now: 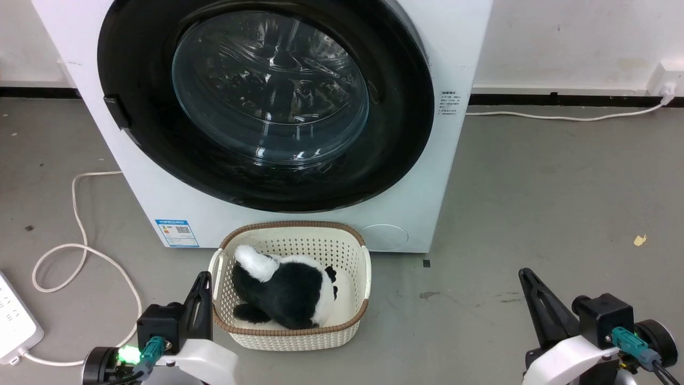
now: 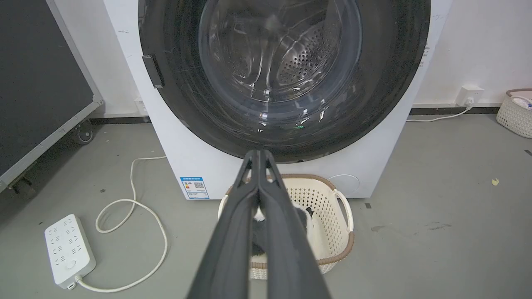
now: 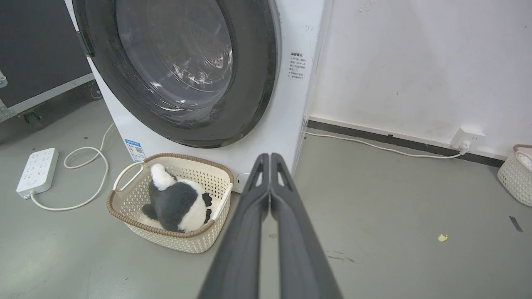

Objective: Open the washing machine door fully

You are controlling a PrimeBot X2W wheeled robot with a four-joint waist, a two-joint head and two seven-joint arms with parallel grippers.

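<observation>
The washing machine (image 1: 459, 48) (image 2: 174, 137) (image 3: 286, 108) is a big white box against the wall. Its door (image 1: 144, 123) (image 2: 386, 74) (image 3: 253, 83), a glossy black disc with a bulging glass window, lies closed flat against the front. A small black latch (image 1: 116, 111) (image 2: 152, 70) sits on the door's left edge. My left gripper (image 1: 202, 279) (image 2: 258, 153) is shut and empty, low at the left, beside the basket. At the lower right my right gripper (image 1: 525, 274) (image 3: 269, 156) is also shut and empty, well short of the machine.
A cream woven basket (image 1: 352, 251) (image 2: 341, 207) (image 3: 124, 195) holding a black-and-white plush toy (image 1: 288, 289) (image 3: 178, 203) stands on the floor right before the machine. A white power strip (image 2: 68, 249) (image 3: 37, 170) and looped cable (image 1: 80, 240) lie at the left. Another basket (image 2: 515, 112) stands far right.
</observation>
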